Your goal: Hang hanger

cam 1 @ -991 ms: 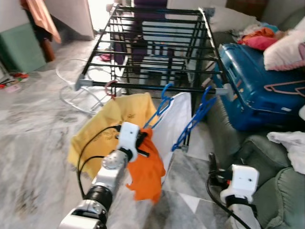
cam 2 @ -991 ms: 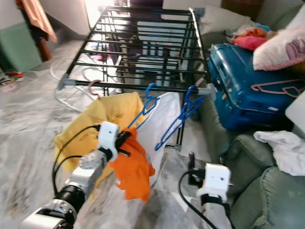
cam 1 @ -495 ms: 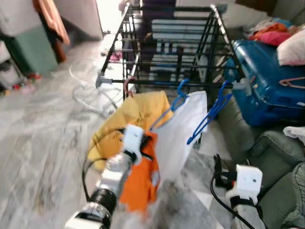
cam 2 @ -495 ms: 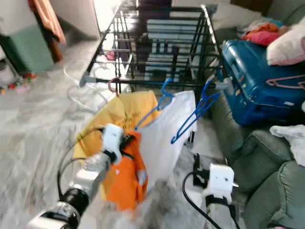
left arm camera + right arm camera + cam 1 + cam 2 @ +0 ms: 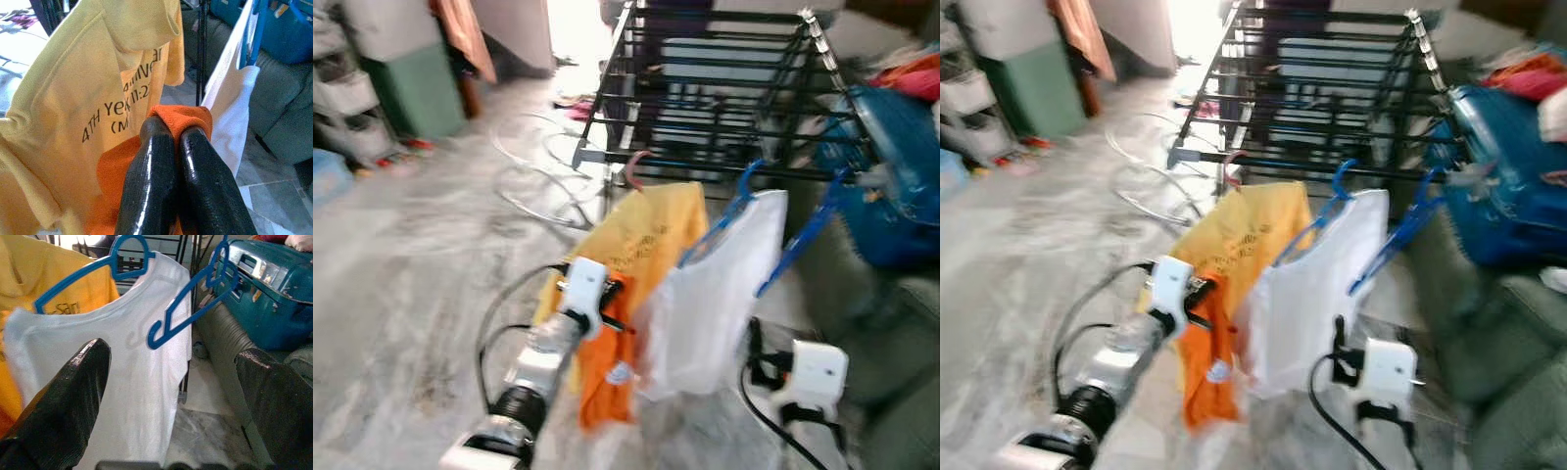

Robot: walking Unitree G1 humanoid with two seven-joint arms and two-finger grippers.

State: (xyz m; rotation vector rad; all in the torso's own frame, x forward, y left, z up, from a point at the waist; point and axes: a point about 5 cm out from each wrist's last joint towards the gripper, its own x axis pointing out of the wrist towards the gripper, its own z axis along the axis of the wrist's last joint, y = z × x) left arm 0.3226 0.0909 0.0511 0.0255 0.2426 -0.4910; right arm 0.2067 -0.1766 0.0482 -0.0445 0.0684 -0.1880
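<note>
My left gripper point(image 5: 171, 129) is shut on the top of an orange garment point(image 5: 605, 370), which hangs from it in front of the drying rack point(image 5: 705, 93). On the rack's near rail a yellow T-shirt point(image 5: 646, 230) hangs from a pink hanger hook point(image 5: 634, 164). Beside it a white shirt point(image 5: 715, 294) hangs on a blue hanger point(image 5: 128, 260). An empty blue hanger point(image 5: 195, 298) hangs further right. My right gripper point(image 5: 172, 352) is open, low, facing the white shirt without touching it.
A blue suitcase point(image 5: 891, 171) lies right of the rack, next to a grey-green sofa point(image 5: 1518, 343). White hoops point(image 5: 538, 186) lie on the marble floor left of the rack. A green cabinet point(image 5: 416, 88) stands at the far left.
The camera has swung left, so the rack and clothes sit further right and blurred. The left gripper still holds the orange garment; the right arm stays low.
</note>
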